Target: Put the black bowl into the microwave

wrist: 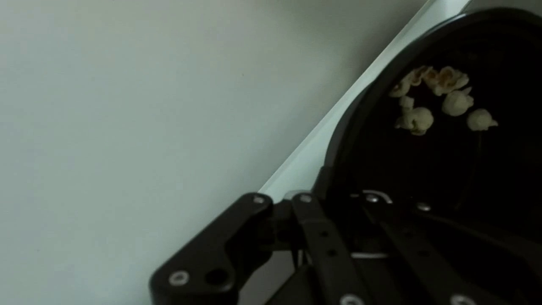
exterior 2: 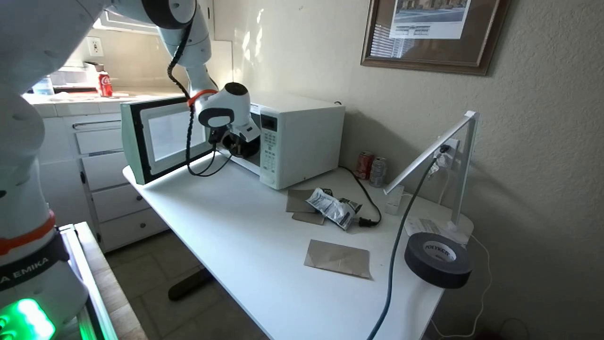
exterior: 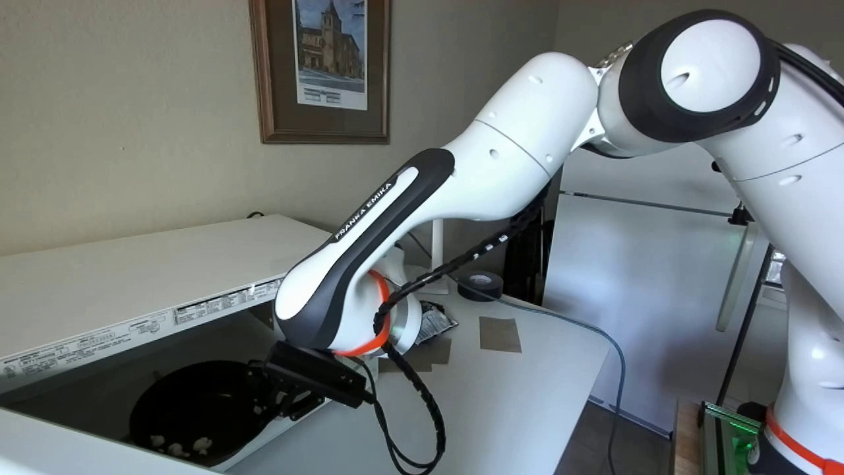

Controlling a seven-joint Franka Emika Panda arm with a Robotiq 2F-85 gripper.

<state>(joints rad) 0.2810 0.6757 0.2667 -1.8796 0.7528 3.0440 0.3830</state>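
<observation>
Hold bowl (exterior: 198, 406) by rim, right in an exterior view, with tool (wrist: 336, 188) clamped there; probably light, stiff, slick.

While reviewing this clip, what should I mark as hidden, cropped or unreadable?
Black bowl, wrist view: right side cut off by the picture edge; the tool covers part of it.
Whether it touches the floor of the microwave: hidden by the bowl in an exterior view.
Label: print too small in an exterior view.
Framed picture: top cut off in both exterior views.
</observation>
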